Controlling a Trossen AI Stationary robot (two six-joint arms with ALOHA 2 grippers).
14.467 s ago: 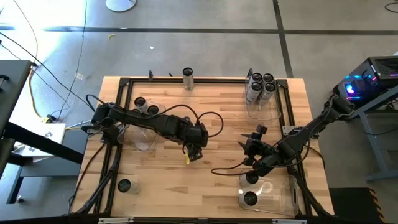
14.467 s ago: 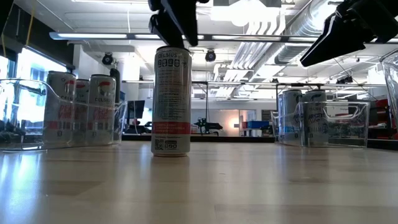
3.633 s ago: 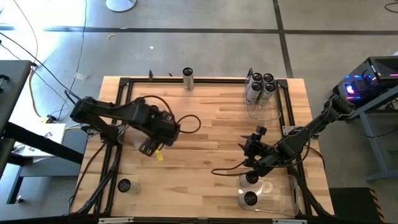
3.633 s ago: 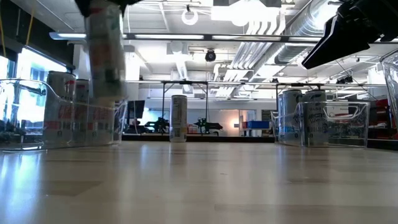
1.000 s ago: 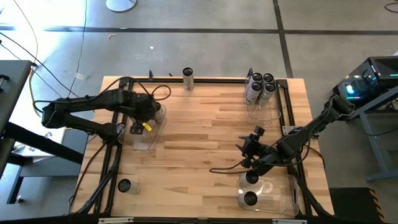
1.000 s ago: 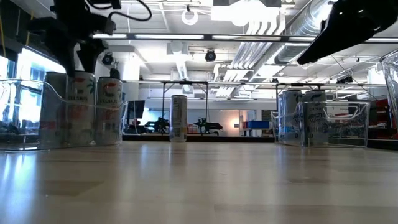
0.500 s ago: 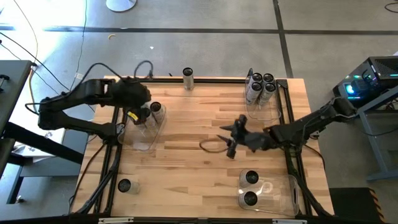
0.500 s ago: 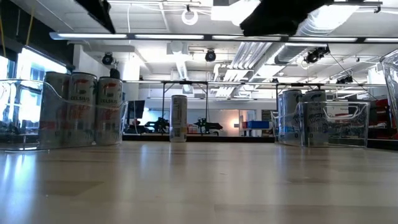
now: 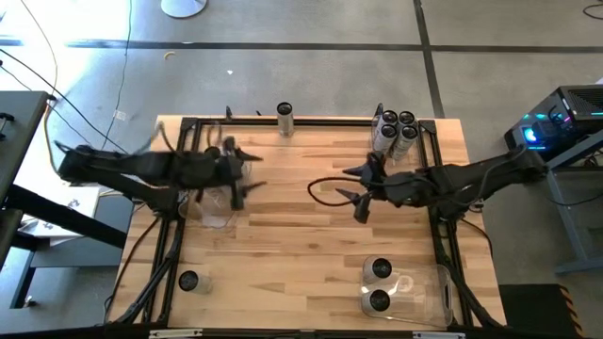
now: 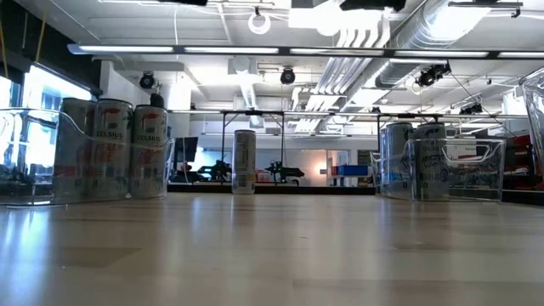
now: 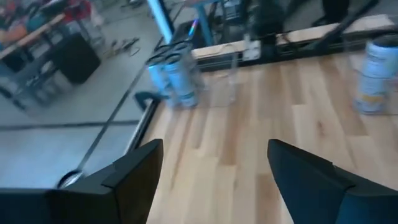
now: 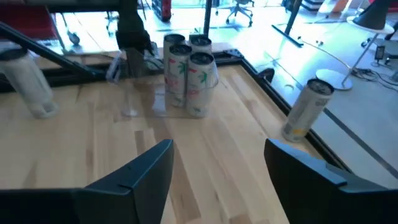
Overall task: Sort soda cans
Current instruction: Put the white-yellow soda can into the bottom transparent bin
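Note:
Both grippers hover open above the table and hold nothing. My left gripper (image 9: 247, 176) (image 11: 214, 168) is beside the clear left bin (image 9: 215, 217), fingers toward the table's middle. My right gripper (image 9: 354, 192) (image 12: 217, 168) is right of the middle, fingers toward the left. Four cans (image 10: 110, 149) (image 12: 189, 62) stand in the left bin; in the high view the left arm hides them. One can (image 9: 285, 115) (image 10: 244, 161) stands at the far edge. Several cans (image 9: 396, 132) (image 11: 173, 78) stand in the far right bin. Two cans (image 9: 379, 284) stand in the near right bin. One can (image 9: 189, 281) stands near the near left corner.
A black frame rail (image 9: 311, 120) runs round the tabletop's edge. A loose cable (image 9: 325, 188) loops beside my right gripper. Bare wood (image 9: 292, 245) spans the middle and near part of the table. The near right bin's clear wall (image 9: 435, 294) stands by the right rail.
My left gripper has risen out of the left bin, leaving a fourth can upright there, and has swung toward the table's middle. My right gripper has moved from beside the near right bin toward the left and far edges, and now points left.

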